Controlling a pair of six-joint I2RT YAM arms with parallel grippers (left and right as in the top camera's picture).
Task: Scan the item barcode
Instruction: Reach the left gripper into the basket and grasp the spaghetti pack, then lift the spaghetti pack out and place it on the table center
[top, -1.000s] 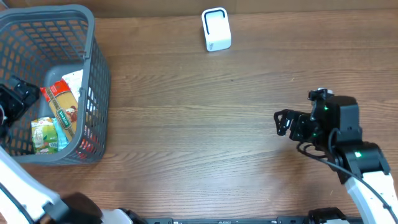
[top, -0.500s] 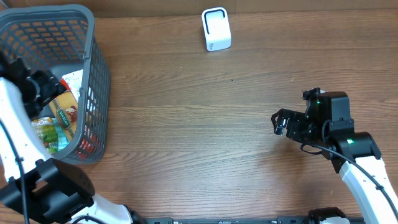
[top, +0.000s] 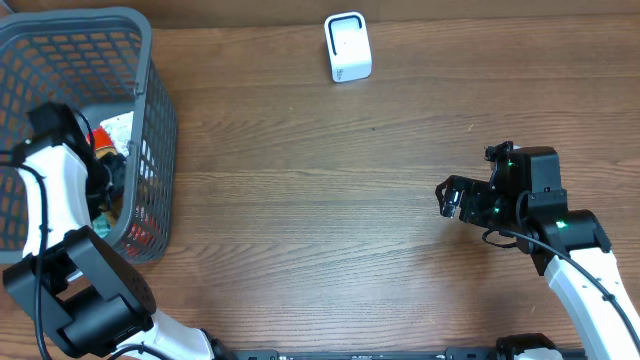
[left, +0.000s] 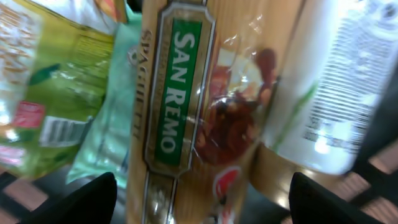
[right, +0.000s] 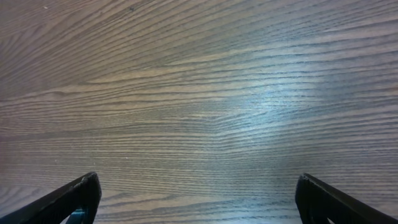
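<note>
Two arms work at a wooden counter. The left one bends down into a grey plastic basket that stands at the counter's left end. The right one hangs over bare wood on the right side.

The left hand is low inside the basket, near the wall that faces the middle of the counter. Its wrist camera is filled by the goods there. A long spaghetti packet in clear film, with a green "San Remo" label, runs up the middle of that view. It lies over a pale green packet on one side and next to a white container with small print on the other. The left hand's two dark fingers show at the bottom corners, set apart with the spaghetti packet between them. I cannot tell whether they press on its edges or only straddle it. From overhead the arm covers most of the packet. Its red end shows through the basket's open top.

The right hand hovers above the counter, pointing towards the middle, with its fingers spread wide. Only wood grain shows between them, and it holds nothing.

A small white scanner stands upright at the far edge of the counter, near the middle. It is well apart from both the basket and the right hand.
</note>
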